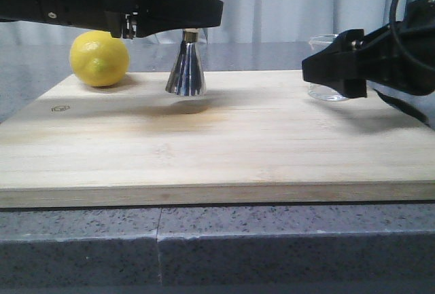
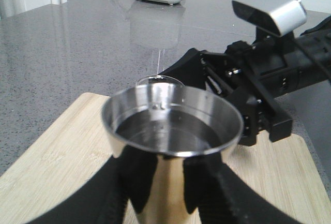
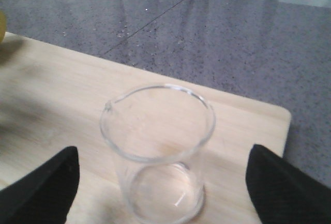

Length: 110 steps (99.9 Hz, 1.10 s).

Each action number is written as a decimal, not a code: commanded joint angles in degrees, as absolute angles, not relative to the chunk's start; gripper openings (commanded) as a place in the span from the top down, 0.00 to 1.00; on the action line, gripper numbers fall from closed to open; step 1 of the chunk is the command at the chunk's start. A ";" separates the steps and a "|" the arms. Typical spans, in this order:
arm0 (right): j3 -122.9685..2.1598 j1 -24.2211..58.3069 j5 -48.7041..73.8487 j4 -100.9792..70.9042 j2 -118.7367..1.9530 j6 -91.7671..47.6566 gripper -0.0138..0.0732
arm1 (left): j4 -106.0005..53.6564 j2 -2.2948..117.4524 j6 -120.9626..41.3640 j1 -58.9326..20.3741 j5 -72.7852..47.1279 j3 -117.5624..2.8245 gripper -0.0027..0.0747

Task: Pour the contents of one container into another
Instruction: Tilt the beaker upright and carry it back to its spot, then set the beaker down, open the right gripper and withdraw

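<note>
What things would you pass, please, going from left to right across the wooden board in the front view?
Lemon → steel jigger, held in the left gripper → right gripper → glass beaker, partly hidden behind that gripper.

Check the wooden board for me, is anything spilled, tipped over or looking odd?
Nothing stands out. The shiny steel hourglass jigger is upright in the left gripper, with its liquid level inside the cup. The small clear glass beaker stands upright and looks empty between the right gripper's open fingers. No puddle shows on the pale wooden board.
</note>
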<state>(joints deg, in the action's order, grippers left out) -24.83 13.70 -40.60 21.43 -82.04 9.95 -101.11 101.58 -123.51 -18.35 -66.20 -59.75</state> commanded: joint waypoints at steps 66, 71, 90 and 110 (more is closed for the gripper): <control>-25.49 17.70 10.83 20.59 -42.04 21.30 0.18 | -105.92 99.37 -123.11 -18.84 -71.88 -61.49 0.73; -25.49 17.70 13.19 20.21 -40.17 21.30 0.18 | -105.92 99.37 -123.11 -18.84 -71.88 -61.49 0.73; -25.49 17.70 17.80 20.00 -34.54 21.30 0.18 | -105.92 99.37 -123.11 -18.84 -71.88 -61.49 0.73; -25.49 17.70 18.23 20.30 -32.42 21.19 0.18 | -105.92 99.37 -123.11 -18.84 -71.88 -61.49 0.73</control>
